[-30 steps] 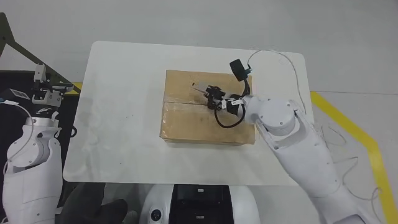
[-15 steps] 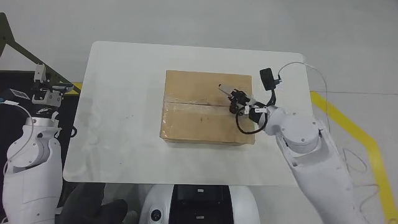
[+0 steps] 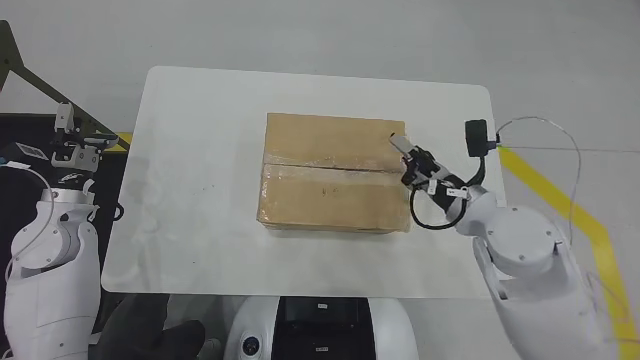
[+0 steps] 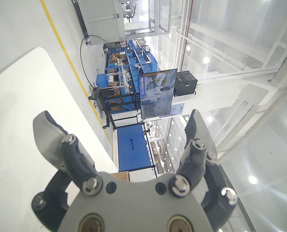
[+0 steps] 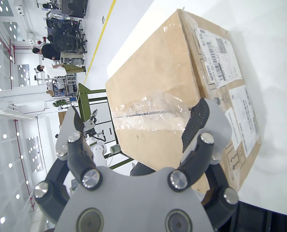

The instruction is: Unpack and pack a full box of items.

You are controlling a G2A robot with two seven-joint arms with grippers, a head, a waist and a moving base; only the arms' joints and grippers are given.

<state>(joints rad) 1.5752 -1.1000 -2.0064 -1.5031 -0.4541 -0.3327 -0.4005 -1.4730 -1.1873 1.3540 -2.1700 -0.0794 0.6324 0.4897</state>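
At the middle of the white table (image 3: pixel 200 190) your box (image 3: pixel 325 175) lies flat and closed. Its long axis runs from your left to your right, and the taped seam (image 3: pixel 330 166) follows that axis. Your right gripper (image 3: pixel 405 150) hangs at the box's right end, fingers spread, holding nothing. Your left gripper (image 3: pixel 75 145) sits off the table's left edge, likewise spread and empty.

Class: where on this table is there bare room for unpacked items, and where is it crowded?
Widest patch: between the box and the table's left edge. Narrower strips flank its far and near sides. Crowded: its right end, by the right end effector.
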